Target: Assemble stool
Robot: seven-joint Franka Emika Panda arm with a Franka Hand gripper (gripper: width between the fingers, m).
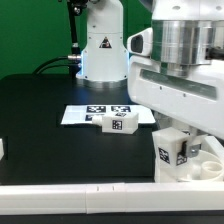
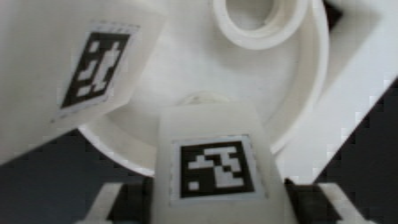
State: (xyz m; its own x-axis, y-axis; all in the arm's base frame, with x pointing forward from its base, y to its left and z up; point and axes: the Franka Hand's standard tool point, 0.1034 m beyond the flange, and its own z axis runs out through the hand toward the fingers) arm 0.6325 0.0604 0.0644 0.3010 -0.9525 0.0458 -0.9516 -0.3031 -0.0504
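Gripper point(image 2: 219, 203): jaws clamped on the held leg, one finger at each side of it.
Held leg point(image 2: 217, 150): a white block with its tag facing the wrist camera. In the exterior view point(image 1: 172, 148) it hangs under the wrist, right at the seat. Whether it touches the seat cannot be told.
Seat point(image 1: 207, 166): a round white ring on the table at the exterior view's lower right, near the rail. In the wrist view point(image 2: 267, 35) it fills the space behind the held leg.
Tagged part point(image 2: 98, 70): white and tilted, beside the held leg. Whether it is joined to the seat cannot be told.
Loose leg point(image 1: 120, 122): lies at the edge of the marker board, well apart from the seat.
Marker board point(image 1: 82, 114): flat on the table.
Rail point(image 1: 90, 195): runs along the table's near edge.
Table point(image 1: 40, 100): black.
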